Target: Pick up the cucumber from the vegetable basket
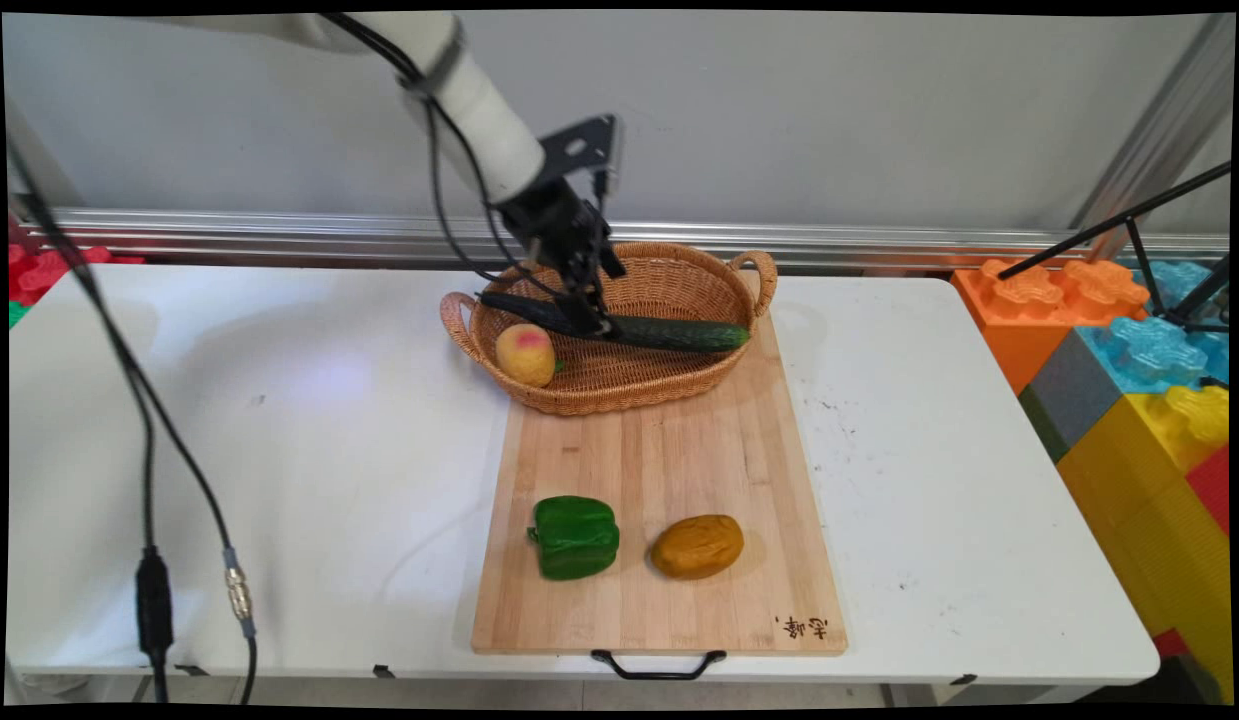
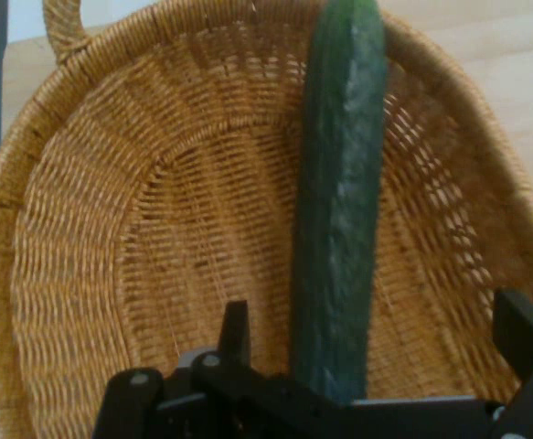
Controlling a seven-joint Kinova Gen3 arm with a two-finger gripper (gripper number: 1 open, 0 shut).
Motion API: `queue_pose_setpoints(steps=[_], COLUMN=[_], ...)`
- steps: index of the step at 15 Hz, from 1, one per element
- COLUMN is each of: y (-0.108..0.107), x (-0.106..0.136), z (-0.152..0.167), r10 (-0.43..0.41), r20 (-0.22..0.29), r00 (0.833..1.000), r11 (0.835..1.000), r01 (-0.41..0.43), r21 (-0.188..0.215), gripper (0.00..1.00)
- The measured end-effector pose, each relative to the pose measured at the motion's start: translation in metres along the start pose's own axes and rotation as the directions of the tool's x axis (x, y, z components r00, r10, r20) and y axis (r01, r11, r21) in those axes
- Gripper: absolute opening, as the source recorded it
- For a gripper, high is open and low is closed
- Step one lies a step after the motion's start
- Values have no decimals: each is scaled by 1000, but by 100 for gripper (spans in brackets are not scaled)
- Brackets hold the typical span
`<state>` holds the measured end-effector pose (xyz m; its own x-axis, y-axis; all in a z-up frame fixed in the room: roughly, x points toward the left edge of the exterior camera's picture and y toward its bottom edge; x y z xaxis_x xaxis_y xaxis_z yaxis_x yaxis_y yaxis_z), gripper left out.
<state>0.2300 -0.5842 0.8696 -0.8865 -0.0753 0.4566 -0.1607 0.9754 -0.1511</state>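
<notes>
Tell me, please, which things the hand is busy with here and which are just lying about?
In use: hand, open astride the cucumber; basket under it.
Lying about: peach in the basket; pepper and potato on the board; blocks beside the table.

Woven wicker basket [image 1: 669,385]; bumpy, faintly glossy cucumber [image 1: 669,333]; smooth pale wood board [image 1: 669,470]; matt white table [image 1: 309,420].

Dark stamped characters on the wooden cutting board [image 1: 669,470] (near right corner), too small to read
</notes>
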Motion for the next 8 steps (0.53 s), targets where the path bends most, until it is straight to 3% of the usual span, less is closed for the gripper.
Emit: queue_pose_setpoints(steps=[3, 8], y=[-14, -31], x=[5, 9], z=[45, 85], r10=[26, 13], r20=[9, 12], r00=[1000, 1000], r11=[999, 999], r01=[-26, -13], r21=[-20, -43], gripper=[100, 100])
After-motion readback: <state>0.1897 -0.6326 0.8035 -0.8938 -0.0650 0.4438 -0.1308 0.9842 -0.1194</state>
